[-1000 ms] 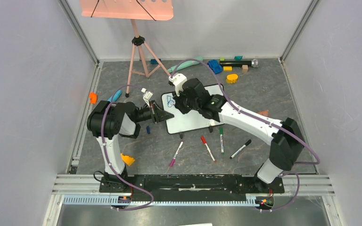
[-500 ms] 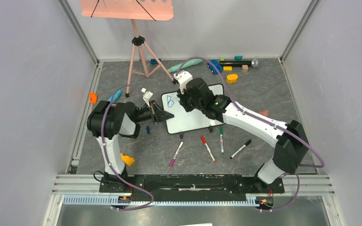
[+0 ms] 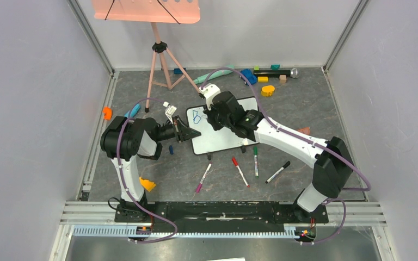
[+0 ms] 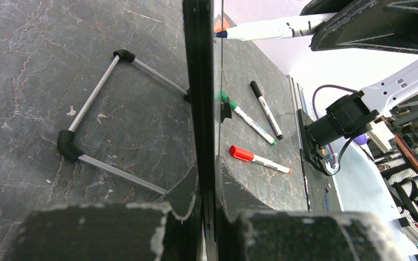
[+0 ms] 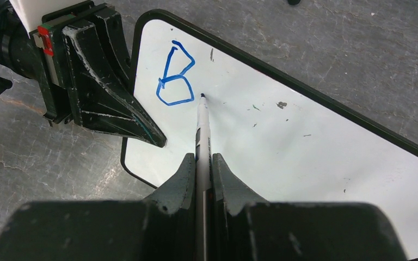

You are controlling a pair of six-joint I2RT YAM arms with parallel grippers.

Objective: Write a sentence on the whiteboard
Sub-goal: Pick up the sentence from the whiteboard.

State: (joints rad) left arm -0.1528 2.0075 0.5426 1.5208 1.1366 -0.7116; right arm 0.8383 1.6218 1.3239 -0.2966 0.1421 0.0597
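Note:
The whiteboard [image 3: 217, 142] lies tilted at the middle of the table. My left gripper [image 3: 192, 133] is shut on its left edge, and that black edge [image 4: 198, 81] runs end-on between my left gripper's [image 4: 209, 179] fingers. My right gripper [image 3: 211, 117] is over the board's upper left part. In the right wrist view the right gripper [image 5: 202, 160] is shut on a blue marker [image 5: 201, 130]. The marker's tip is at the board [image 5: 305, 147], just right of the sentence's only mark, a blue letter "B" [image 5: 175, 76], which also shows in the top view [image 3: 196, 116].
Loose markers lie in front of the board: magenta [image 3: 203, 177], red [image 3: 240, 171], green [image 3: 255, 160], black [image 3: 278, 172]. The salmon-pink music stand [image 3: 160, 65] is at the back left. Small toys [image 3: 261, 76] are at the back. An orange piece [image 3: 107, 112] and a yellow wedge [image 3: 147, 184] lie at the left.
The blue "B" is more complete than a second ago. My right gripper moved right with the marker, then a little back left. The left gripper and the board have not moved.

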